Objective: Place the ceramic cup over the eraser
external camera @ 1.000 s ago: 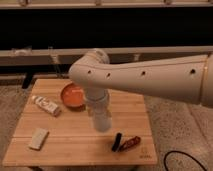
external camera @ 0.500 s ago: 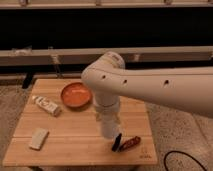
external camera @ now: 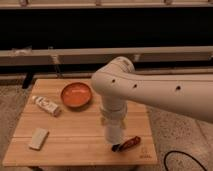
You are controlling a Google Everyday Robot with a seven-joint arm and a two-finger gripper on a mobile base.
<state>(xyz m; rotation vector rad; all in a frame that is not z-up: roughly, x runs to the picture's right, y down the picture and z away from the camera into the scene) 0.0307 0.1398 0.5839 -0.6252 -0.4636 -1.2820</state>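
Now, gripper (external camera: 114, 136): shut
ceramic cup (external camera: 113, 134): at arm tip
eraser (external camera: 117, 147): directly below cup, long axis diagonal

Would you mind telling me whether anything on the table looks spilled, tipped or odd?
Only the white bottle lies on its side, left of the orange bowl. Nothing spilled. The gripper hangs over the eraser.

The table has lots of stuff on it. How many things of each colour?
The tool hangs high over the table, near the black eraser.
Orange: 1, bowl
White: 1, bottle
Beige: 1, block
Black: 1, eraser
Reddish-brown: 1, piece
Total: 5
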